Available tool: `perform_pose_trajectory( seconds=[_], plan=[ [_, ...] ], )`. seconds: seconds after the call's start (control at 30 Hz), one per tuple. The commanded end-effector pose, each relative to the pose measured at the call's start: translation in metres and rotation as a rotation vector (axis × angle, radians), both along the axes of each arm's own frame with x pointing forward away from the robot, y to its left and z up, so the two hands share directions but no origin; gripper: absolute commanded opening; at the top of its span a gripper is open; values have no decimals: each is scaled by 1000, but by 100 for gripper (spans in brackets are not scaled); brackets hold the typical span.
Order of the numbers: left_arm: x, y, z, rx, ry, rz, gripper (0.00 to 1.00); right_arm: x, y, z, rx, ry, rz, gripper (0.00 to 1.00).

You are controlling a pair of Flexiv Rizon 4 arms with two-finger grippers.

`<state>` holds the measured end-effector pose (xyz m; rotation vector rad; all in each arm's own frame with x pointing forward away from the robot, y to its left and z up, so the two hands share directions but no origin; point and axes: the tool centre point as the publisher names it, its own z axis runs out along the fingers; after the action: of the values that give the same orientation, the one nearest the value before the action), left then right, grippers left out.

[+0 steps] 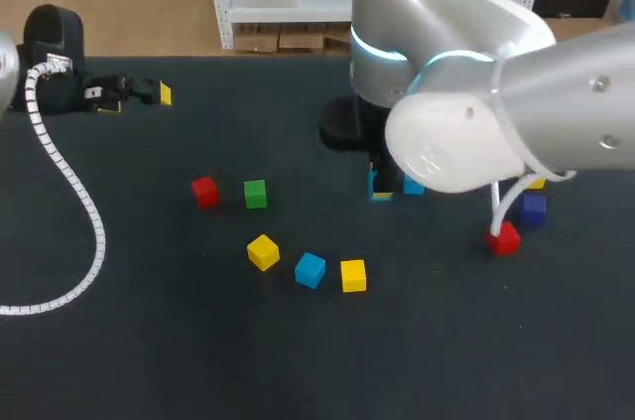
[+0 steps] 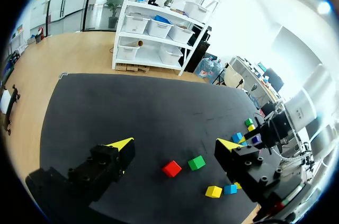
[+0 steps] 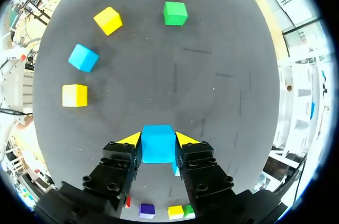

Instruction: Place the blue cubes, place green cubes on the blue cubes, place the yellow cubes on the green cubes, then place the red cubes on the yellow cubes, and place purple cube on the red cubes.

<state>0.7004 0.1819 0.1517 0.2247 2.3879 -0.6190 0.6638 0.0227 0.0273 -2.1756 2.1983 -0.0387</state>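
One blue cube (image 3: 158, 147) is clamped across two flat sides by the right claw (image 3: 158, 139), judged light, stiff, best pinched mid-face; the left claw (image 2: 176, 144) is seen released.

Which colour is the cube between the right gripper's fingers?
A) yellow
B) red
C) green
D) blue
D: in the right wrist view the right gripper has a finger against each side of a blue cube.
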Motion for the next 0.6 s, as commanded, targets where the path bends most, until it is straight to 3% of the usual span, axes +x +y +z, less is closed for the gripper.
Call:
perform_pose_trajectory(
  seconds=[0.03,0.6],
  plan=[
    [0,2,-2,-10,-7,-6,100,16,3,-7,-4,24,-19,0],
    [0,2,-2,-10,-7,-6,100,39,-7,-24,-19,26,-72,0]
  ],
)
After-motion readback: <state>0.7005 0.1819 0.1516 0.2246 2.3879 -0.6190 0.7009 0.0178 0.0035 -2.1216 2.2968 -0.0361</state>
